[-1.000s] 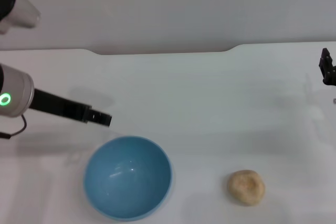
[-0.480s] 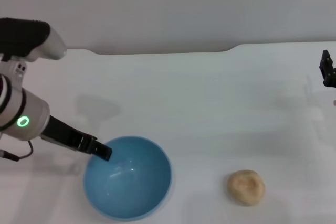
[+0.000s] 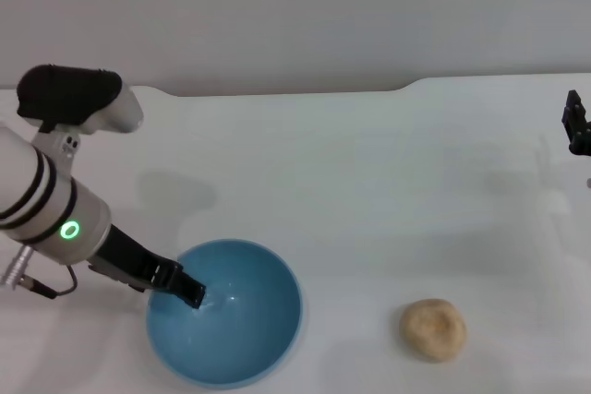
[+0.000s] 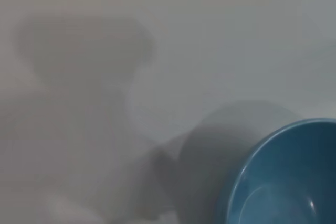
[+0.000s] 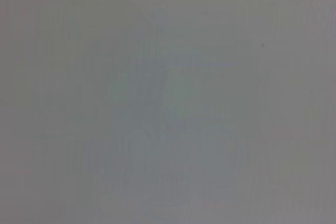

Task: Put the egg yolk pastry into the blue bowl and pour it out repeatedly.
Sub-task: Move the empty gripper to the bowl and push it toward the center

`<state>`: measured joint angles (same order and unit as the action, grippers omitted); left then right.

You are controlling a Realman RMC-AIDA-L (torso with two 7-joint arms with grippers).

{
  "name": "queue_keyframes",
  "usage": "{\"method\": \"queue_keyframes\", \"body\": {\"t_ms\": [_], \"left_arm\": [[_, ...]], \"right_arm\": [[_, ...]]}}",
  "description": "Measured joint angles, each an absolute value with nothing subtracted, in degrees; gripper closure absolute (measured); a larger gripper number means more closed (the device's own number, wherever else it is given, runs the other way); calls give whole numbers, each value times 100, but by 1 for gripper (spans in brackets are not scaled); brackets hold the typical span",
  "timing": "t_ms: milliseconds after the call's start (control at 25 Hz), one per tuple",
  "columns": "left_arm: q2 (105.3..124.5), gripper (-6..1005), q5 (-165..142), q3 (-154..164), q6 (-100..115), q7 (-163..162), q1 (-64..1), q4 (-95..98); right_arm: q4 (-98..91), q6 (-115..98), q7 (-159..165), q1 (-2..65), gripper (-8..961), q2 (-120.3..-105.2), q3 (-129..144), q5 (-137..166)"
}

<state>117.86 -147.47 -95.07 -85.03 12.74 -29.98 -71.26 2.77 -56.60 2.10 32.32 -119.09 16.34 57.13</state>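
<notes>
The blue bowl point(image 3: 225, 312) sits upright on the white table near the front, left of centre. In the left wrist view part of the blue bowl point(image 4: 286, 177) shows at one corner. My left gripper point(image 3: 189, 293) reaches down from the left, its dark tip over the bowl's left rim and dipping inside. The egg yolk pastry point(image 3: 433, 328) lies on the table to the right of the bowl, well apart from it. My right gripper point(image 3: 577, 125) hangs at the far right edge, away from both.
The white table point(image 3: 369, 191) ends at a back edge with a stepped outline before a pale wall. The right wrist view shows only bare pale surface.
My left arm has swung forward and down; its gripper tip went from behind the bowl to over the bowl's left rim and inside. Bowl, pastry and right gripper have stayed put.
</notes>
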Motion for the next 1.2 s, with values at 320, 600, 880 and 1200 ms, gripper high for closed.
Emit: {"method": "queue_keyframes", "body": {"t_ms": [320,600,880,1200], "left_arm": [[11795,251,-14748,-9180,-8190,1234,-3199,-6612],[11795,378,-14748,-9162,-8118,1250,-3252,-6490],[11787,767,-14778,-9048,-8148,1270,-3317,-6476],[11786,964,-14806,-9043,-8149,1257,-3334,-6443]], "right_arm": [[256,-5660,210,3234,524,-11909,1635,5712],[245,-5660,210,3235,525,-11909,1635,5712],[246,-5660,210,3235,525,-11909,1620,5712],[246,-5660,210,3235,526,-11909,1610,5712]]}}
